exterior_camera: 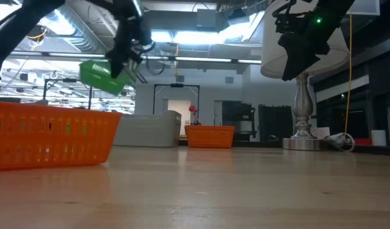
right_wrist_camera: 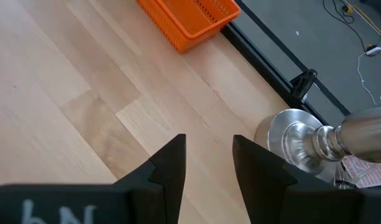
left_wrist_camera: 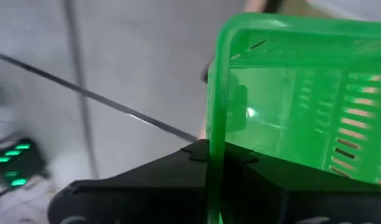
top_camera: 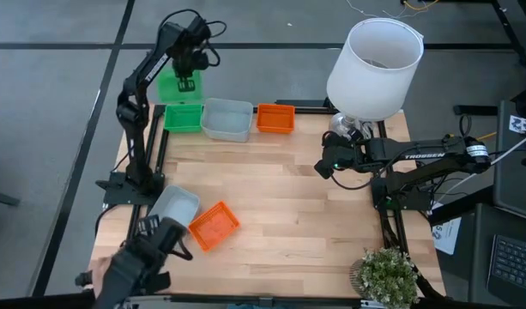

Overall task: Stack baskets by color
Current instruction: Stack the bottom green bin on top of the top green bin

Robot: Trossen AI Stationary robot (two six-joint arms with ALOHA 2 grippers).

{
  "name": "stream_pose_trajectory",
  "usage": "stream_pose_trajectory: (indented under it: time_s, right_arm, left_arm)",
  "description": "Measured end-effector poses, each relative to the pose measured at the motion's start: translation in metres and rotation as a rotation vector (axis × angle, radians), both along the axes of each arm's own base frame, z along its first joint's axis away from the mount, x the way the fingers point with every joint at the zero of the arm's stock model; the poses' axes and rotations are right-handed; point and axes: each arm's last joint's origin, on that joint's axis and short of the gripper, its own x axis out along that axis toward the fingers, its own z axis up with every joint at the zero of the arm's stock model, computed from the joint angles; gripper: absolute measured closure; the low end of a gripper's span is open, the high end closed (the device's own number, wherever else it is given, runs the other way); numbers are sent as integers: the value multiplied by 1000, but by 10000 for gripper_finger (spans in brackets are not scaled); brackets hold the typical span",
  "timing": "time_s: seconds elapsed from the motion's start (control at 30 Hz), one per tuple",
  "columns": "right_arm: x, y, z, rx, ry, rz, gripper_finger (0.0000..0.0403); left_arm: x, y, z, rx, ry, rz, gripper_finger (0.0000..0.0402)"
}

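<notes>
left claw [top_camera: 187, 75] clamped on green basket [top_camera: 178, 86], held in the air | second green basket [top_camera: 184, 117] lies just below it on surface [top_camera: 288, 206] | right claw [top_camera: 321, 168] apart, empty, beside lamp [top_camera: 374, 64]

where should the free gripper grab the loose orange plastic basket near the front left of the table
Probably on one long flared rim of the orange plastic basket, coming straight down. It sits upright and open-topped, turned askew, touching a pale grey basket, so its rim farther from that basket looks clearest for the open right gripper.

green basket [top_camera: 178, 84] held tilted in air — others [top_camera: 227, 119] on table, far edge & near-left.
</notes>
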Motion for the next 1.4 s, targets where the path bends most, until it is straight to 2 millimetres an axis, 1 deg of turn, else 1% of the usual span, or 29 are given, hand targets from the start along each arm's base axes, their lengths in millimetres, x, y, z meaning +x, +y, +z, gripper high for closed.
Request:
stream_pose_trajectory:
  time_s: [0.07, 0.17, 0.27, 0.5, 0.6, 0.7, 0.8, 0.9, 1.13, 1.4]
  right_arm:
    - [0, 0, 0, 0, 1, 0, 269]
    - [0, 0, 0, 0, 1, 0, 269]
    - [0, 0, 0, 0, 0, -1, 269]
    - [0, 0, 0, 0, -1, -2, 269]
    - [0, 0, 0, 0, -1, -2, 269]
    - [0, 0, 0, 0, -2, -2, 269]
    - [0, 0, 0, 1, -3, -2, 269]
    - [0, 0, 0, 2, -4, -4, 269]
    - [0, 0, 0, 1, -5, -5, 269]
    - [0, 0, 0, 2, -5, -5, 269]
  left_arm:
    - [-10, 7, -8, -66, -5, 16, 401]
    - [-21, 15, -14, -104, -69, 47, 401]
    - [-29, 20, -24, -184, -120, 15, 401]
    - [-44, 25, -58, -301, -75, 0, 401]
    - [-44, 30, -73, -285, -85, -1, 401]
    - [-42, 33, -88, -282, -92, -46, 401]
    - [-42, 33, -102, -304, -78, -94, 401]
    - [-41, 31, -113, -325, -76, -107, 401]
    - [-38, 30, -125, -340, -139, -139, 401]
    - [-36, 30, -126, -357, -193, -157, 401]
